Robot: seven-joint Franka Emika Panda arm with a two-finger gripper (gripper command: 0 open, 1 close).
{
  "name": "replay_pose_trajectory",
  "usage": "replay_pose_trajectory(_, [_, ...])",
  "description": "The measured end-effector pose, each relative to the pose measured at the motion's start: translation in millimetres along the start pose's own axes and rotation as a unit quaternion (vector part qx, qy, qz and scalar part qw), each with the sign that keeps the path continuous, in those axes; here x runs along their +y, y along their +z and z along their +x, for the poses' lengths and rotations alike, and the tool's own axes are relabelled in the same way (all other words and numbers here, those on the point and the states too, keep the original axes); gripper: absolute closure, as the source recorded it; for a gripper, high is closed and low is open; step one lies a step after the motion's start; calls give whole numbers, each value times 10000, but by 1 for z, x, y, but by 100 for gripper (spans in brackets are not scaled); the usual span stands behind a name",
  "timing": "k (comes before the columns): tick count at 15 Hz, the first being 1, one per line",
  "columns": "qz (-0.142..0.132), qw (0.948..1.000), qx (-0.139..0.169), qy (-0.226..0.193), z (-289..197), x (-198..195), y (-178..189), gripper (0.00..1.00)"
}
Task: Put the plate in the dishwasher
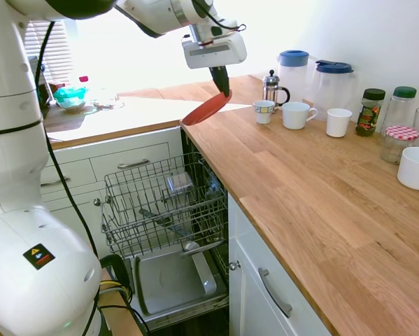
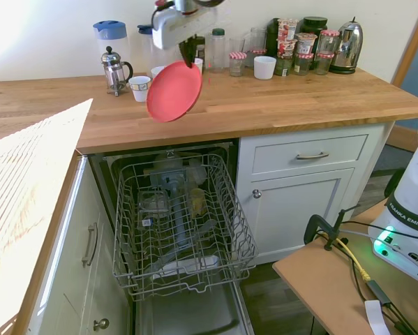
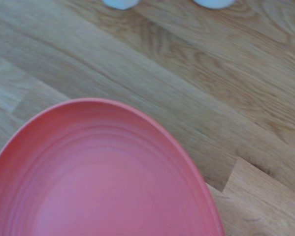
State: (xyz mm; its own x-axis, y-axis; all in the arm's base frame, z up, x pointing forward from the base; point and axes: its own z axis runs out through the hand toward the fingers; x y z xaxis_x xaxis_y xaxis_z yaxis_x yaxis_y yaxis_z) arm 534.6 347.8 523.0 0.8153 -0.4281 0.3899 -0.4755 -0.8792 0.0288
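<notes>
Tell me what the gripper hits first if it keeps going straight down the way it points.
Probably the wooden countertop near its edge: the gripper points down, holding the tilted salmon-pink round plate, whose lower rim would touch first. Depth is unclear.

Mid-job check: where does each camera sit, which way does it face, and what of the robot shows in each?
First exterior view: beside the arm's base, looking along the wooden counter past the open dishwasher; the white arm fills the left edge and the end effector holds the plate aloft.
Second exterior view: facing the cabinets head-on, rack pulled out below; the end effector and plate show, and the arm's base at the right edge.
Wrist view: looking down on plate and countertop; no robot body visible.
All three views share the plate and counter.
</notes>
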Motion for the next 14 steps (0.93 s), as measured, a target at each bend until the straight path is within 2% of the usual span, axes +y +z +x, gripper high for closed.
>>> replay_pose_trajectory(2, [-253, 9972, 452, -547, -58, -48, -29, 100])
replay_pose_trajectory(3, [-387, 9934, 651, -856, -98, -73, -36, 100])
replay_pose_trajectory(5, [-654, 9812, 1023, -1503, -177, -113, -24, 100])
replay_pose_trajectory(7, [-937, 9637, 1406, -2068, -233, -133, 19, 100])
replay_pose_trajectory(11, [-1394, 9252, 2086, -2847, -272, -127, 63, 100])
replay_pose_trajectory(12, [-1476, 9143, 2202, -3061, -289, -122, 73, 100])
replay_pose_trajectory(14, [-1615, 8864, 2457, -3575, -337, -114, 96, 100])
